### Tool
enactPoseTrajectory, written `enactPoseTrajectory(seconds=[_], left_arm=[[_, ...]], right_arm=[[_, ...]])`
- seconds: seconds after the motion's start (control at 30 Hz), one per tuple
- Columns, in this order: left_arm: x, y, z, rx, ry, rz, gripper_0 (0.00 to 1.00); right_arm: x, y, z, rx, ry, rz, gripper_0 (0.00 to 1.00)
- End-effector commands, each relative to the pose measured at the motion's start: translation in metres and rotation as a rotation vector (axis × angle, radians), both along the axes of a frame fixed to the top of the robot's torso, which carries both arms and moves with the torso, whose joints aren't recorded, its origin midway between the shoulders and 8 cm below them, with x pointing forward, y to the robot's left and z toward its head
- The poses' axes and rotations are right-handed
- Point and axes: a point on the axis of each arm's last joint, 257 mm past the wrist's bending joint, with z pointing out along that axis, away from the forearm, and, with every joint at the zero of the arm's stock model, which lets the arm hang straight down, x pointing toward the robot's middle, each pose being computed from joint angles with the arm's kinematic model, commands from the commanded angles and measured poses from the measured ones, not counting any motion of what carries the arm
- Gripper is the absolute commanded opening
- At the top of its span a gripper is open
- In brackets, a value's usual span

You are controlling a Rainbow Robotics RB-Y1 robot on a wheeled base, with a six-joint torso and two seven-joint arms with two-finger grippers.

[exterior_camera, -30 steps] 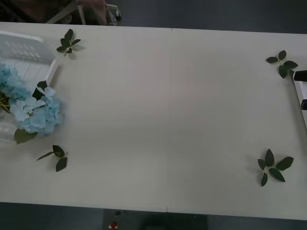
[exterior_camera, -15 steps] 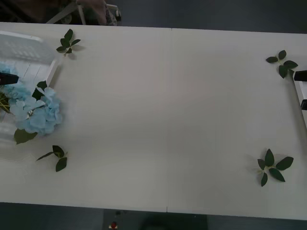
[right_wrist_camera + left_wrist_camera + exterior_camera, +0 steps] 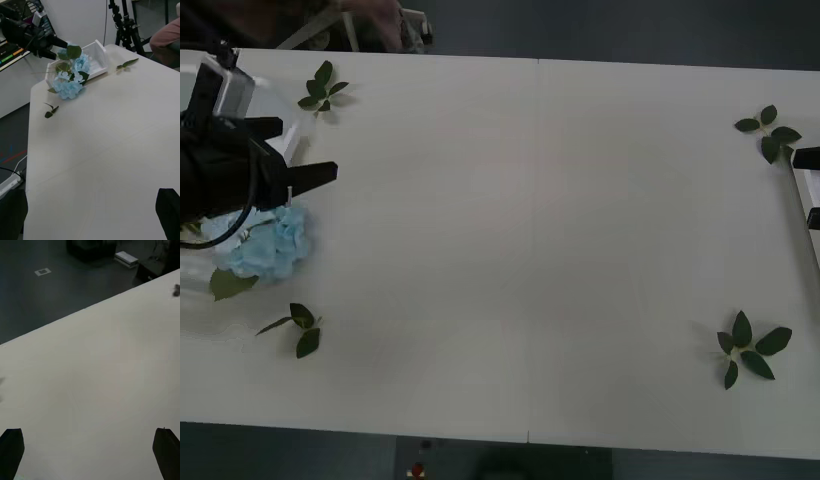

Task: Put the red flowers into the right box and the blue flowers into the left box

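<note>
The blue flowers [image 3: 272, 247] lie in the left box [image 3: 98, 60] at the table's [image 3: 530, 250] left edge, under the left gripper [image 3: 315, 160].

A pale counter [image 3: 530, 250] is seen, on which four leaf sprigs [image 3: 750, 347], the left box [image 3: 95, 60] and the right box [image 3: 808, 215] are set.

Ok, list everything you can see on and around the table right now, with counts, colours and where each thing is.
blue flowers: at least two visible clusters, pale blue, spilling over the left box's rim at the table's left edge
left box: one, white, far-left corner
right box: one, pale, thin edge at the table's right side
leaf sprigs: four, dark green, near the table's corners
table: one, off-white
left gripper: black, open, above the left box
right gripper: black, open, above the right box
</note>
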Motion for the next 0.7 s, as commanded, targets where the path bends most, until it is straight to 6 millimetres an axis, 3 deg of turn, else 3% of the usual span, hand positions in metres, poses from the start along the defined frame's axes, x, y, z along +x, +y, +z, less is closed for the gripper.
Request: enactPoseTrajectory(seconds=[0.03, 0.3, 0.53, 0.7], left_arm=[[-0.032, -0.034, 0.025, -0.098, 0.011, -0.081, 1.0], [-0.075, -0.104, 0.034, -0.15, 0.041, -0.263, 1.0], [-0.085, -0.139, 0.026, -0.139, 0.062, -0.354, 1.0], [-0.09, -0.147, 0.023, -0.143, 0.073, -0.376, 1.0]], right_arm=[[0.001, 0.002, 0.012, -0.023, -0.04, 0.013, 1.0], [0.001, 0.002, 0.012, -0.023, -0.04, 0.013, 1.0], [0.001, 0.002, 0.012, -0.023, -0.04, 0.013, 1.0], [0.001, 0.002, 0.012, -0.023, -0.04, 0.013, 1.0]])
